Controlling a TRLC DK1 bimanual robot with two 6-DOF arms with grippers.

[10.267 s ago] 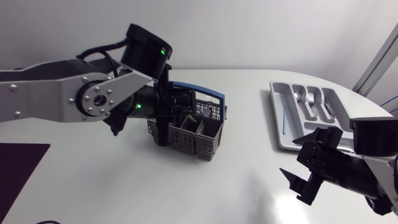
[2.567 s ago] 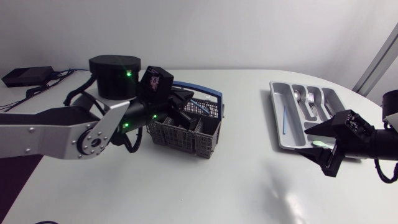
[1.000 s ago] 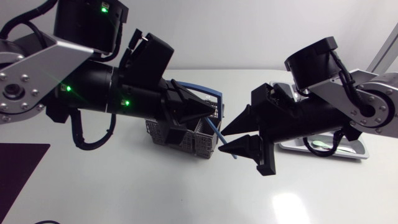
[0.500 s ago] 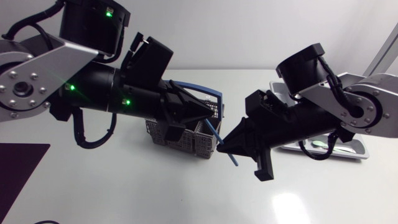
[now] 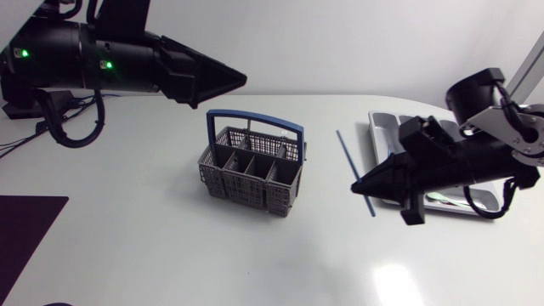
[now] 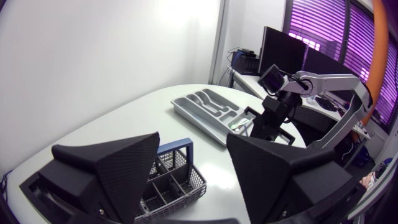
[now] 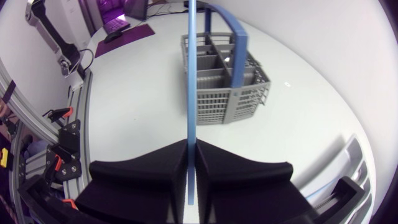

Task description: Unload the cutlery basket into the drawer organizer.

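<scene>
grey plastic cutlery basket with blue handle (image 5: 252, 170) is found mid-table, seemingly emptied; one thin blue rod (image 5: 354, 172), clamped in the right gripper (image 5: 360, 184) beside the grey drawer organizer tray (image 5: 375, 127), is yet to be deposited; left gripper (image 6: 191, 146) is held wide, empty.

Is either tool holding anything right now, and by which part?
The right tool pinches a thin blue stick partway along its length; it juts out on both sides. The left tool is open, holding nothing.
</scene>
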